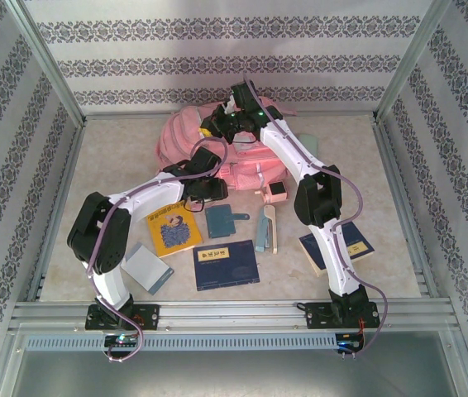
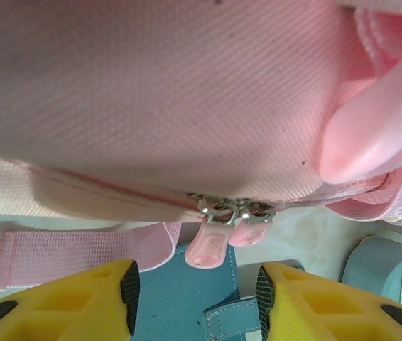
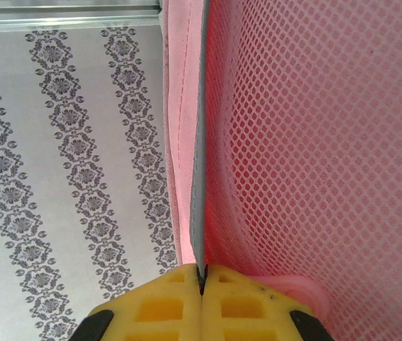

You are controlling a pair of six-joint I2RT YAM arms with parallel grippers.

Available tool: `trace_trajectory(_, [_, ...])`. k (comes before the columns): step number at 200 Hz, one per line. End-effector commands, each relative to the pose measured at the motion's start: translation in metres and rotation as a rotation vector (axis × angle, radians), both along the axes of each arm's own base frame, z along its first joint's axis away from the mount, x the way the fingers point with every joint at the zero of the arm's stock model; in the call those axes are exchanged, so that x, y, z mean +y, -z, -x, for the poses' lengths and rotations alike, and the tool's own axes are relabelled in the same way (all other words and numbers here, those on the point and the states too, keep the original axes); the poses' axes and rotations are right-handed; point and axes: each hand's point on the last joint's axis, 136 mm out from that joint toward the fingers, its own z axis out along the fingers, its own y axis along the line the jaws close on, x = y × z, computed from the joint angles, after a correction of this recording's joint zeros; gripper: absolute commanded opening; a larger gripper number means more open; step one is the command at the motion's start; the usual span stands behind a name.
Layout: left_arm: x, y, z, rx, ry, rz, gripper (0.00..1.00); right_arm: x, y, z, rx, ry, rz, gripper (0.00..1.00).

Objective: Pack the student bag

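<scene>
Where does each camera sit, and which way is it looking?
Top external: above and behind the arms, looking down on the table, the student bag and both arms.
Left wrist: on the left arm, facing the bag's zipper pulls, with the left gripper open at the bottom.
Right wrist: on the right arm, looking along the bag's mesh towards the patterned wall, with the right gripper shut on its grey-edged trim.
Shared: all three views show the pink bag.

Student bag [image 1: 176,135] partly hidden by right arm [image 1: 288,146]; dark blue book [image 1: 364,243] half under same arm; titles unreadable.
</scene>
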Motion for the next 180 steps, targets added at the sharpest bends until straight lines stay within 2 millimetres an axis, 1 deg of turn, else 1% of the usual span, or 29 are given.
trace_trajectory(1, [-0.014, -0.004, -0.010, -0.030, 0.026, 0.023, 0.50, 0.004, -0.068, 0.013, -0.098, -0.027, -0.098, 0.00])
trace_trajectory(18, [-0.011, -0.001, -0.012, -0.031, 0.020, -0.004, 0.48, 0.005, -0.070, 0.015, -0.095, -0.029, -0.104, 0.00])
trace_trajectory(33, [-0.006, 0.004, -0.013, -0.028, 0.010, -0.039, 0.45, 0.007, -0.074, 0.017, -0.092, -0.030, -0.116, 0.00])
trace_trajectory(58, [-0.001, 0.007, -0.016, -0.035, -0.003, -0.069, 0.34, 0.006, -0.079, 0.019, -0.094, -0.028, -0.127, 0.00])
trace_trajectory(103, [0.005, -0.003, -0.022, -0.074, 0.013, -0.116, 0.17, 0.006, -0.079, 0.025, -0.096, -0.044, -0.126, 0.00])
trace_trajectory(114, [0.007, -0.005, -0.022, -0.080, 0.019, -0.130, 0.13, 0.006, -0.077, 0.026, -0.097, -0.047, -0.122, 0.00])
trace_trajectory(125, [0.008, -0.007, -0.022, -0.086, 0.024, -0.139, 0.12, 0.005, -0.075, 0.028, -0.099, -0.051, -0.115, 0.00])
trace_trajectory(180, [0.017, -0.016, -0.015, -0.106, 0.061, -0.181, 0.00, -0.009, -0.059, 0.025, -0.121, -0.060, -0.051, 0.00])
